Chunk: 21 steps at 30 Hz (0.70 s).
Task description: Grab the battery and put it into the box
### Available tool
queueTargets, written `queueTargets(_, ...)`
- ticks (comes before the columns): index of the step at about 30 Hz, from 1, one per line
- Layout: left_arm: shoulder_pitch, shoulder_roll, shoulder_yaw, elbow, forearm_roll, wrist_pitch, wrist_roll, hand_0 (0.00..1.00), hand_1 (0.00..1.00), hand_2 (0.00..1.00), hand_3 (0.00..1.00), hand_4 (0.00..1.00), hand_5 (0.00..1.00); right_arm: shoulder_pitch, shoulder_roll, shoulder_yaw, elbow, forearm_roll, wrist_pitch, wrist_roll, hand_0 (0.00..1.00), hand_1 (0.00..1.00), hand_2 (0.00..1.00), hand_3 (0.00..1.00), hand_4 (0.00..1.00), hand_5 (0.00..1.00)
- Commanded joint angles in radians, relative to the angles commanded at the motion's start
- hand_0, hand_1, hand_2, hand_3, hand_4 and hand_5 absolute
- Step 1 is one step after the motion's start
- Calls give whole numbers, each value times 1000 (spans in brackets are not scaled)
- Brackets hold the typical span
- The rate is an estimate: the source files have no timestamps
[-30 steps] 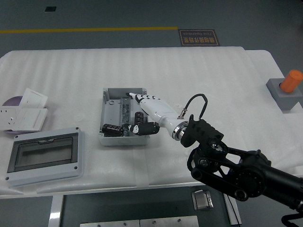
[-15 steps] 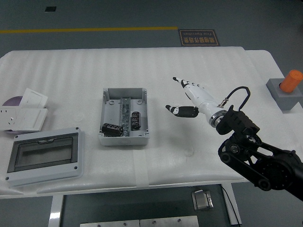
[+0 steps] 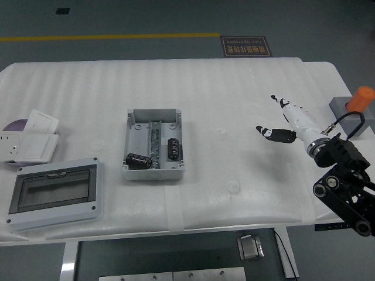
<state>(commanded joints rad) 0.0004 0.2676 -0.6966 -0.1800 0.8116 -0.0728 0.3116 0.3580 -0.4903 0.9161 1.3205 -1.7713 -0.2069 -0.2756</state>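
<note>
Batteries, two of them, lie inside the open grey box (image 3: pixel 153 144) left of centre. I see one black battery (image 3: pixel 139 160) in the lower left part of the box, its long axis running left to right with a slight tilt, and a second battery (image 3: pixel 173 147) at the lower right part, its long axis running roughly up and down the frame. Print on both is too small for me to read.

Nearest me, at the lower left, a grey cover with a dark window (image 3: pixel 54 192) lies flat on the white table (image 3: pixel 234 99). At the right my right hand (image 3: pixel 286 124) is raised over the table, well apart from the box, fingers (image 3: pixel 278 101) loosely spread with the thumb out to the left, holding nothing.

Farther back at the left edge sit white socket plates (image 3: pixel 30 139). At the far right an orange cylinder (image 3: pixel 360 99) stands tilted in a grey block (image 3: pixel 351 119). Beyond the table, a floor sign (image 3: pixel 246 45) carries writing I cannot make out.
</note>
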Motion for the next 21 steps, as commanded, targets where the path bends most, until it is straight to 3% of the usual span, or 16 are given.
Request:
queueTargets(9, 5, -8, 7, 0, -13, 2, 0, 655, 669, 543, 576, 602, 392, -35, 29, 78, -8, 154, -3, 108, 943, 905, 929, 949, 808, 482)
queueTargets(21, 11, -14, 26, 0, -36, 3, -8, 656, 669, 541, 575, 605, 382, -73, 49, 159, -7, 212, -11, 151, 944, 900, 930, 940, 811, 501)
